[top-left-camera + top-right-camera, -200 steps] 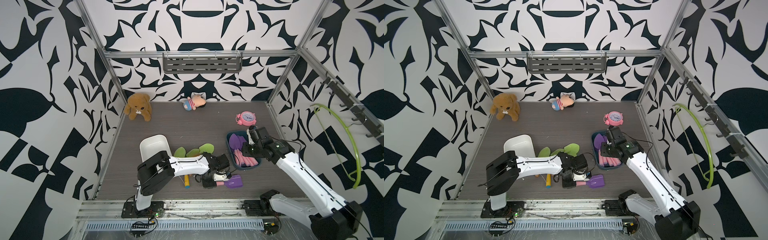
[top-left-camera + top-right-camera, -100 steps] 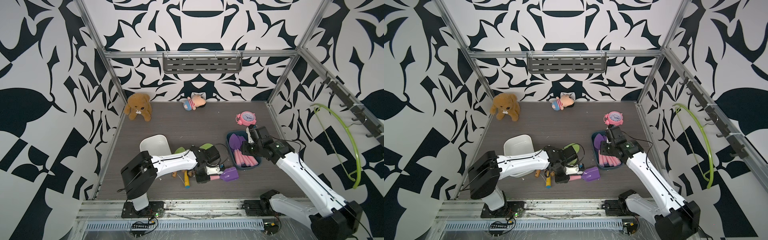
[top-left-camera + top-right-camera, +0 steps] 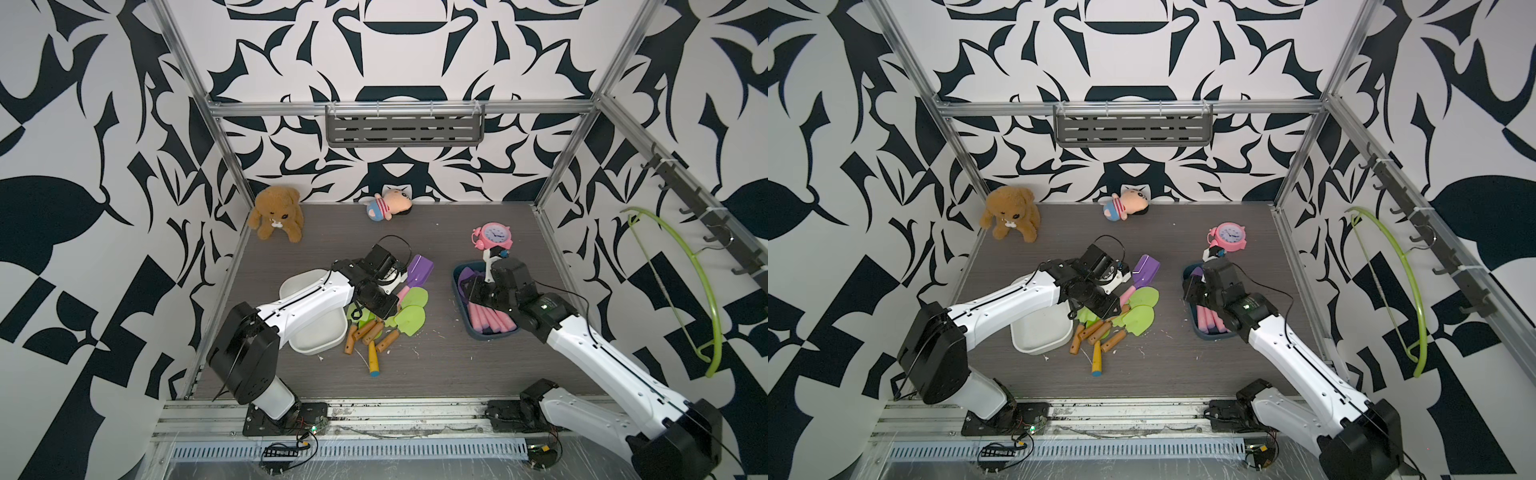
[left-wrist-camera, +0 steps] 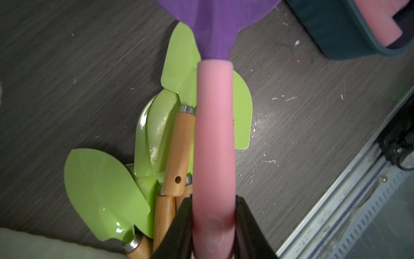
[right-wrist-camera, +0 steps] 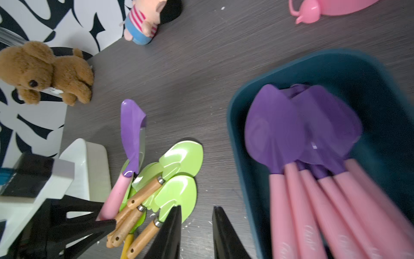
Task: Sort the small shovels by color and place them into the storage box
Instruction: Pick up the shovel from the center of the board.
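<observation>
Top view: we're watching the left gripper (image 3: 394,286) carrying one purple shovel (image 3: 419,270). Its long axis is running from the fingers toward the back, blade leading. The blue storage box (image 3: 460,293) is lying to its right, and the right arm (image 3: 582,336) is nearer that box.

Left wrist: the black fingers (image 4: 182,215) are squeezing the pink handle.

Right wrist: the right gripper (image 5: 196,210) is hanging narrow and empty. We're counting roughly five purple ones boxed (blurry), plus four brown-handled green shovels (image 5: 179,157) and one yellow-handled, loose beside the white box (image 5: 94,161).

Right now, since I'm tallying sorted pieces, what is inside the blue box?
Inside the blue box lie purple shovels with pink handles, blades overlapping, about five handles showing. Anything beneath them, and the floor there, is covered.
</observation>
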Robot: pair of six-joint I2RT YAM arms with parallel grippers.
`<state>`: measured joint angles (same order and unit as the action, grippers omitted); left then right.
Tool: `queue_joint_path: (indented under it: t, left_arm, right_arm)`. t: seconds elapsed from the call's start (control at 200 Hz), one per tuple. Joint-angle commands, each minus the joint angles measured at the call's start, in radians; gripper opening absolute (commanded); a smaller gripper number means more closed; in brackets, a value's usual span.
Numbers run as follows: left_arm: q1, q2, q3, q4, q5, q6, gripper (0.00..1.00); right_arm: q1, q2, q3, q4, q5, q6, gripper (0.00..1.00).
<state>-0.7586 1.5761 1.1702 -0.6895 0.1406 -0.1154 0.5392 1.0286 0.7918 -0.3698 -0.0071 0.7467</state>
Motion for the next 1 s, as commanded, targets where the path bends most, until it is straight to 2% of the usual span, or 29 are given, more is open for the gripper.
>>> queue_joint_path:
  t: [0.0,0.125,0.385,0.995]
  left_arm:
    - [-0.003,0.000,0.020,0.025,-0.020,-0.152,0.00]
    - [-0.002,0.006,0.025,0.026,-0.012,-0.188,0.00]
    - [0.007,-0.013,0.020,0.036,0.025,-0.193,0.00]
    - [0.017,-0.017,0.024,0.040,0.062,-0.205,0.00]
  right_arm:
    - [0.112,0.059,0.006,0.201,0.103,0.108,0.29]
    - [0.203,0.168,0.035,0.288,0.153,0.167,0.30]
    - [0.254,0.316,0.043,0.466,0.138,0.275,0.32]
    - [0.308,0.431,0.064,0.581,0.116,0.357,0.32]
